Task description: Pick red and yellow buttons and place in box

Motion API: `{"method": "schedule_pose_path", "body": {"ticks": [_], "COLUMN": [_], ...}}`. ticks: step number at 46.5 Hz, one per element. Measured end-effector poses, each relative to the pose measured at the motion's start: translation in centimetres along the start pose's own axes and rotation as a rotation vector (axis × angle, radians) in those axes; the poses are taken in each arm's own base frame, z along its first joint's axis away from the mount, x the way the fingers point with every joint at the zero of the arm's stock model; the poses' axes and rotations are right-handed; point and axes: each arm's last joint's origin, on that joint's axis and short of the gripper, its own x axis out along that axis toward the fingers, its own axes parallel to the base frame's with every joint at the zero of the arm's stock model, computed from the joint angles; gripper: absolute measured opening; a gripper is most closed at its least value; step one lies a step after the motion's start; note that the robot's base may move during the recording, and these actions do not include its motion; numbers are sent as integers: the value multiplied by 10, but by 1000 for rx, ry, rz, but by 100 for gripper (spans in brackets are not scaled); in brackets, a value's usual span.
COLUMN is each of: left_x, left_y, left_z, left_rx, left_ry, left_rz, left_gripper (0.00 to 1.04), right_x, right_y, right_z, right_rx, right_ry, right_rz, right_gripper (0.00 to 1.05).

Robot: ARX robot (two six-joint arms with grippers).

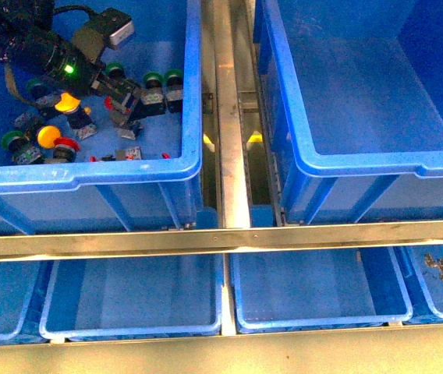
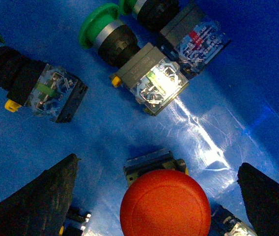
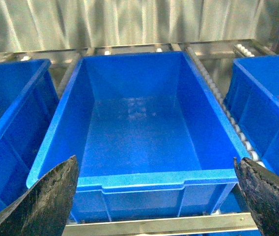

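Front: left hand [image 1: 120, 105] is seen low in the left crate [image 1: 89, 173], among scattered switches. A yellow button [image 1: 48, 136] lies nearer the crate's front wall. The box [image 1: 362, 165] stands to the right, across a metal rail [image 1: 229, 117].

L wrist: hand is spread and nothing is gripped. A red button [image 2: 165, 209] is framed between the fingers [image 2: 41, 201], w/ green-capped switches [image 2: 125, 44] beyond.

R wrist: right hand [image 3: 155, 162] is spread and nothing is held, w/ the box in front of it.

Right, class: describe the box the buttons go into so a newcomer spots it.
Find the shiny metal rail running up the middle. The box is the deep blue crate right of it. Unlike the left crate, it holds no buttons.
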Motion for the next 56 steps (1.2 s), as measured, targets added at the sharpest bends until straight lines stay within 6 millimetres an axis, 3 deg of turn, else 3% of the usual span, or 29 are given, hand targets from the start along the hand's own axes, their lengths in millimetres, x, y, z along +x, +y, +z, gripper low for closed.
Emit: {"method": "schedule_pose_path", "body": {"ticks": [25,30,34,43,56], "left_x": [7,8,9,10,6], "left_y": [1,0,0,0,3], "left_z": [-3,-3,-4,-5,-5], "left_rx": [-22,-26,-31,-39,-112], "left_ry": [6,7,9,6,-62], "left_rz": [-8,-8,-10,-9,29], "left_gripper": [95,82,64,36,33], "right_x": [0,0,0,0,0], "right_y": [0,0,0,0,0], "right_z": [0,0,0,0,0], "right_rx": [0,0,0,0,0], "right_ry": [0,0,0,0,0], "right_rz": [0,0,0,0,0], "right_gripper": [97,97,97,97,97]}}
